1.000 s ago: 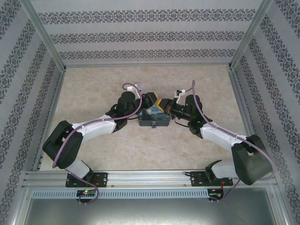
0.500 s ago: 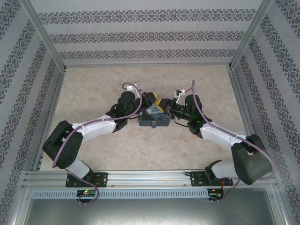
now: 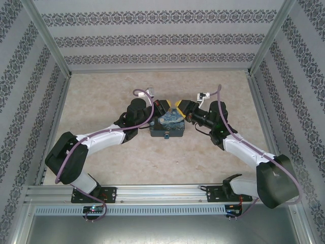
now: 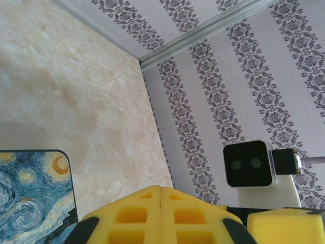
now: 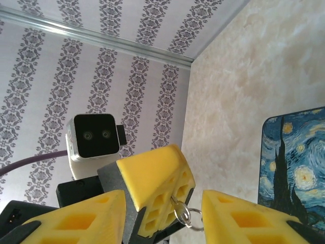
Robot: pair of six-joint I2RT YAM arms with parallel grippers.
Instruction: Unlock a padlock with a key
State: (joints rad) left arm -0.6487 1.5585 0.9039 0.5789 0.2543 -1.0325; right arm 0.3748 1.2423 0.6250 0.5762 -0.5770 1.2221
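The key is a thin metal sliver with a silvery ring. It sticks out from between the yellow fingers of my left gripper, which is shut on it. My right gripper stands open around those fingers, its own fingers apart on either side and not touching the key. From above, the left gripper and right gripper meet just behind the painted tin. A tiny blue spot on the tin's near wall looks like the padlock.
The Starry-Night tin lies close below both grippers, and its corner is at the right edge of the right wrist view. Patterned walls enclose the beige table on three sides. Both arms' purple cables loop above the wrists.
My right gripper has opened and its arm has drawn back to the right and slightly farther away. The left arm stays in place behind the tin.
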